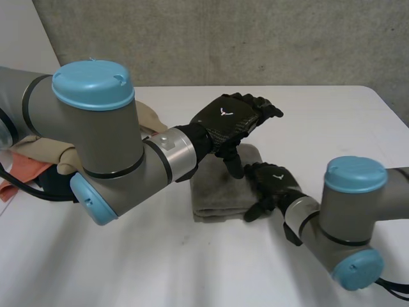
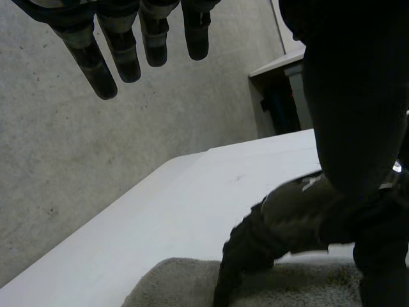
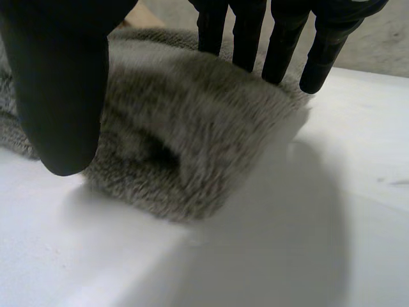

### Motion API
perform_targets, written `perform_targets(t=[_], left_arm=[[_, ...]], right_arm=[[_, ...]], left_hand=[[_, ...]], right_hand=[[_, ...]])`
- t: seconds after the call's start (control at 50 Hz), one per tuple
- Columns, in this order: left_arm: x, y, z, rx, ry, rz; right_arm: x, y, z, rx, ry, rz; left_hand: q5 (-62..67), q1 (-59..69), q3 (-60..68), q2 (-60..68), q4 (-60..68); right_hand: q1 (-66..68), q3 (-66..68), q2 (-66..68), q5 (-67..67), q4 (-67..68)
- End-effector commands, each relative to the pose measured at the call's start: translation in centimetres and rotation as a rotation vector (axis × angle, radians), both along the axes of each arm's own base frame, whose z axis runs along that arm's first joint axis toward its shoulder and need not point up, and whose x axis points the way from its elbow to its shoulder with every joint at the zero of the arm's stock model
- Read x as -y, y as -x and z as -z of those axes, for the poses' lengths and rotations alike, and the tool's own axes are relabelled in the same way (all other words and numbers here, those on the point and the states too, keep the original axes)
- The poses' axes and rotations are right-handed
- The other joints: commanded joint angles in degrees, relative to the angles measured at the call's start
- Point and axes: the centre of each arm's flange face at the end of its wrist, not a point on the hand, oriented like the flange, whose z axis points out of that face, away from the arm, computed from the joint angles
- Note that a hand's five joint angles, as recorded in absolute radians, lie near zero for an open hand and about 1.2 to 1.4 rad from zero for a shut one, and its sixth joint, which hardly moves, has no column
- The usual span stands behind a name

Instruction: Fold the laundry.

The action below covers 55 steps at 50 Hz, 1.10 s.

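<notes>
White and bare across most of its top, the table (image 1: 128, 268) stood against a grey concrete wall (image 1: 255, 38). The left arm (image 1: 96, 128) reached over it from the robot's left, and the right arm (image 1: 351, 204) came in lower from the other side. Behind the left arm lay a loose heap of laundry, a beige cloth (image 1: 148, 118) on top and an orange cloth (image 1: 25, 173) beside it near the table's edge. A grey towel (image 1: 214, 192), folded into a thick oblong, lay flat near the middle of the table, well apart from the heap. The left robot hand (image 1: 230, 118) hung over the far end of the towel, wide, its fingers (image 2: 121, 51) straight and spread in the air and holding nothing; its thumb (image 1: 233, 163) pointed down at the towel's top, and whether the tip touched the pile could not be told. The right robot hand (image 1: 273, 182) was at the towel's right edge, near its front corner. It too was wide: the straight fingers (image 3: 281, 38) reached over the top of the fold, while the thumb (image 3: 57, 83) stood apart at the near side of the corner, so that the corner lay between them without being clearly pinched.
</notes>
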Motion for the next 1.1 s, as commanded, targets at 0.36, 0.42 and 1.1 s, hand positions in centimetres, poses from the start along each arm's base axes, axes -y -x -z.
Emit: perform_targets(t=[0.36, 0.42, 1.1], left_arm=[[-0.1, -0.4, -2.1, -0.034, 0.044, -0.012], [-0.3, -0.5, -2.8, -0.046, 0.055, -0.01], [-1.9, -0.2, -4.9, -0.105, 0.044, 0.019]], right_arm=[[14.6, 5.2, -4.1, -0.028, 0.358, 0.323], [17.3, 7.5, -4.3, -0.046, 0.383, 0.384], [29.3, 23.5, -0.8, -0.319, 0.406, 0.681]], left_hand=[[0.9, 2.7, 1.4, 1.9, 2.0], [0.9, 2.7, 1.4, 1.9, 2.0], [-2.9, -1.1, -2.4, -1.9, -1.7]], right_hand=[[59.0, 59.7, 60.3, 60.5, 59.8], [59.0, 59.7, 60.3, 60.5, 59.8], [-11.0, -10.3, -9.7, -9.5, -10.2]])
